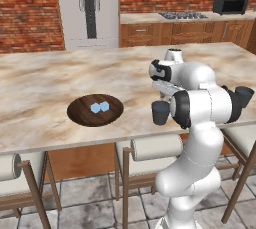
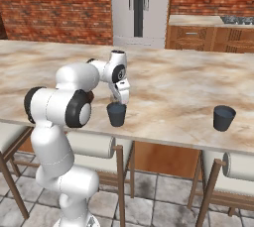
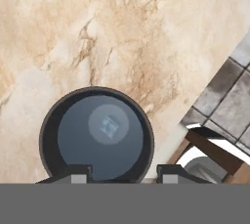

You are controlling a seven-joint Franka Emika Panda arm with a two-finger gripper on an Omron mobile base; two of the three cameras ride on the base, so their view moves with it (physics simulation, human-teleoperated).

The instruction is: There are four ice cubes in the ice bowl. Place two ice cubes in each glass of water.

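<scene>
One gripper [image 3: 119, 173] poised above glass [image 3: 96, 132]

even, shadowless rendered light is filling all three views, with no clear source showing. the marble counter [image 1: 60, 80] is reading bright and slightly washed, the brick wall [image 1: 27, 8] staying mid-toned. the white arm [image 2: 54, 104] is carrying soft shading on its underside. in the hand view, the glass [image 3: 96, 132] is looking soft and pixelated, and the pale shape inside is perhaps a cube.
</scene>
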